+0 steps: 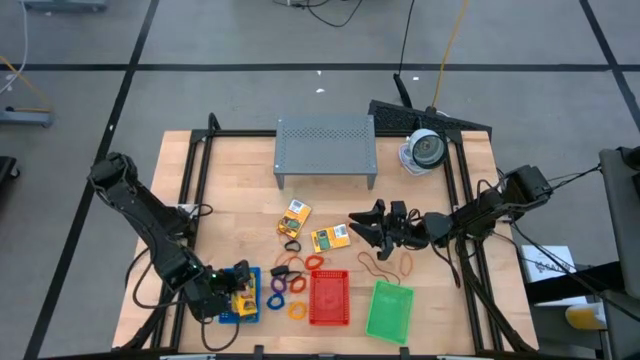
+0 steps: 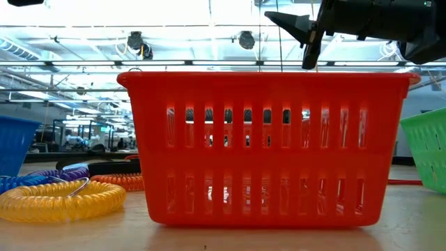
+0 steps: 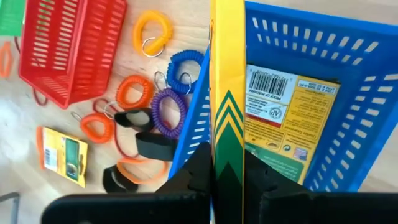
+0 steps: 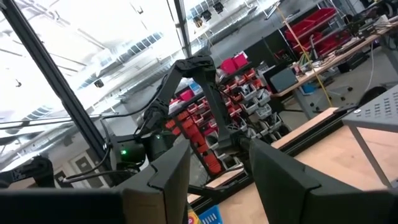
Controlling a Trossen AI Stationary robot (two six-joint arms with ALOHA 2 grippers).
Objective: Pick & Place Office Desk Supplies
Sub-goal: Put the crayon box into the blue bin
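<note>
My left gripper (image 1: 240,288) hangs over the blue mesh tray (image 1: 240,317) at the table's near left and is shut on a yellow-and-green crayon box (image 3: 227,106). A second crayon box (image 3: 281,115) lies flat inside that tray (image 3: 348,74). My right gripper (image 1: 362,228) is open and hovers right of a crayon box (image 1: 330,238) lying flat mid-table, touching nothing. Another box (image 1: 294,217) lies farther left. Orange, purple and blue rings (image 3: 168,106) and dark pieces (image 3: 152,146) rest on the wood beside the red tray (image 1: 329,297). My left gripper pinches the crayon box between its two fingers (image 3: 198,171), one on each broad face, at the box's end nearest the wrist (image 3: 227,165). The fingers come from above, pointing down. The box stands on edge over the blue tray, along its wall; whether it touches the floor is hidden.
The green tray (image 1: 390,310) sits right of the red tray at the near edge. Reddish rubber bands (image 1: 376,266) lie below my right gripper. A grey perforated shelf (image 1: 325,148) and a round white-and-grey device (image 1: 425,150) stand at the far side.
</note>
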